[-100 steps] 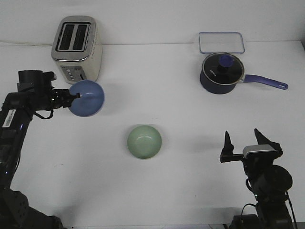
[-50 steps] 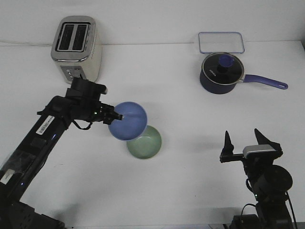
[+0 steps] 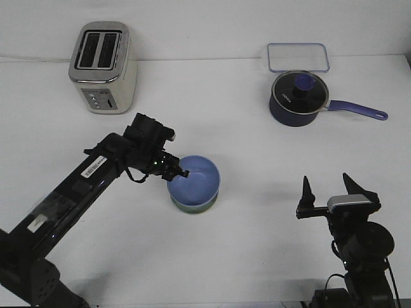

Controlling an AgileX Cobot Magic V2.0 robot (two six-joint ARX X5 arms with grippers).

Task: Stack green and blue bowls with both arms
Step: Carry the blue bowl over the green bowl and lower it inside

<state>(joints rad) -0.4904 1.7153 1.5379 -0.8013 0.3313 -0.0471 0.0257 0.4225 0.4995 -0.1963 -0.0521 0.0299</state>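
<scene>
Blue bowl [image 3: 194, 181] is being lowered into the green bowl [image 3: 192, 206] at table centre, only a green sliver showing beneath it; the left gripper [image 3: 180, 172] pinches its far-left rim. Right gripper [image 3: 327, 188] waits well apart to the right, fingers spread, holding nothing

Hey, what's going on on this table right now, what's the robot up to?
The left gripper is pinching the rim of the blue bowl, which is being lowered into the green bowl near the middle of the table; only the green bowl's lower edge shows. The right gripper is open and idle, off to the side. A toaster, a lidded saucepan and a clear container stand farther back.
</scene>
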